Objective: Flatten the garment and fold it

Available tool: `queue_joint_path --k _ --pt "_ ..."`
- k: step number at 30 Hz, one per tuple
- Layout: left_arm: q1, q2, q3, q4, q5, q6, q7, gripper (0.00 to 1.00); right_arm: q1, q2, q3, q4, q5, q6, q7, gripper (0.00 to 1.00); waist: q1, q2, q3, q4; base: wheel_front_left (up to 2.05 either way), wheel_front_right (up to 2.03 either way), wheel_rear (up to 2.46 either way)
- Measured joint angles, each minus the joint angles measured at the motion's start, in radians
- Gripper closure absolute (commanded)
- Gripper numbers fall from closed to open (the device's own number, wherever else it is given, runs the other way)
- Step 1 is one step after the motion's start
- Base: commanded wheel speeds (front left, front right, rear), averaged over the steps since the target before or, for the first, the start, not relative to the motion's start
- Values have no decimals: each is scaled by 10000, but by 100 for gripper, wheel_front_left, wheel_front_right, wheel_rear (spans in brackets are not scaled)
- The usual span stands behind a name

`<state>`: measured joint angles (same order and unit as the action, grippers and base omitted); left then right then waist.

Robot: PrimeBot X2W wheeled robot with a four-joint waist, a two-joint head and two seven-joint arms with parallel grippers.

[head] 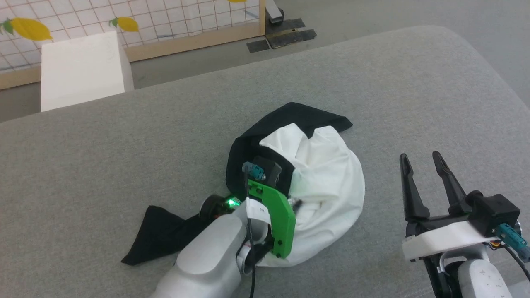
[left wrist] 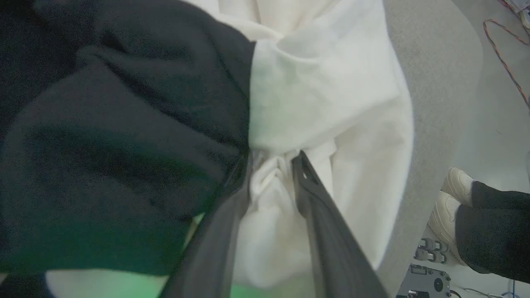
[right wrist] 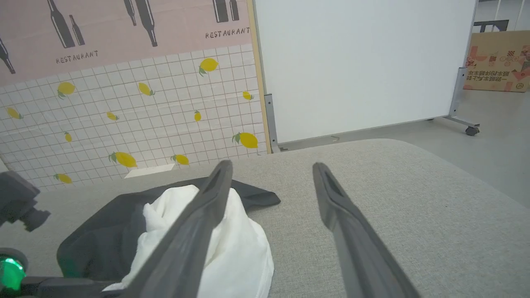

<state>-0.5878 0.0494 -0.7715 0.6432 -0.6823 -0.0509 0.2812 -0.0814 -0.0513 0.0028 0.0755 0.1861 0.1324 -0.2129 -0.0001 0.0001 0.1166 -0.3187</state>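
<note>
While the right gripper (head: 420, 156) stands open nearby, the left gripper (left wrist: 273, 159) has the shirt (left wrist: 331, 103) bunched between its fingers, grip uncertain.

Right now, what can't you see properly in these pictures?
The garment's front print: head view, crumpled folds hide it.
The left jaws' tips: left wrist view, buried in white cloth; gripping or not, unclear. Head view: the green bracket covers them.
Person: left wrist view, the right edge cuts off all but two shoes and dark trouser legs.
</note>
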Motion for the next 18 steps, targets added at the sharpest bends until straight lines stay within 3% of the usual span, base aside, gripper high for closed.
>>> queue_joint_path --k 4,8,10,13,18 --pt "89 -21 -23 -84 -453 -8 -123 0 2 -2 -50 54 -4 0 0 0 0 0 36 48 0 0 0" --pt "133 67 518 -780 -293 140 -2104 0 3 0 -50 48 -46 0 6 0 0 0 -59 261 0 0 0" --pt "139 268 913 -1348 -6 435 -3609 0 5 0 -52 21 -100 0 15 0 0 0 -127 392 0 0 0" --pt "377 765 1465 -2029 458 961 -4997 0 11 0 -69 -63 -157 0 50 0 0 0 -235 576 0 0 0" --pt "1459 1601 2592 -3329 1101 1670 -5352 0 53 0 -196 -228 -293 0 184 0 0 0 -380 931 0 0 0"
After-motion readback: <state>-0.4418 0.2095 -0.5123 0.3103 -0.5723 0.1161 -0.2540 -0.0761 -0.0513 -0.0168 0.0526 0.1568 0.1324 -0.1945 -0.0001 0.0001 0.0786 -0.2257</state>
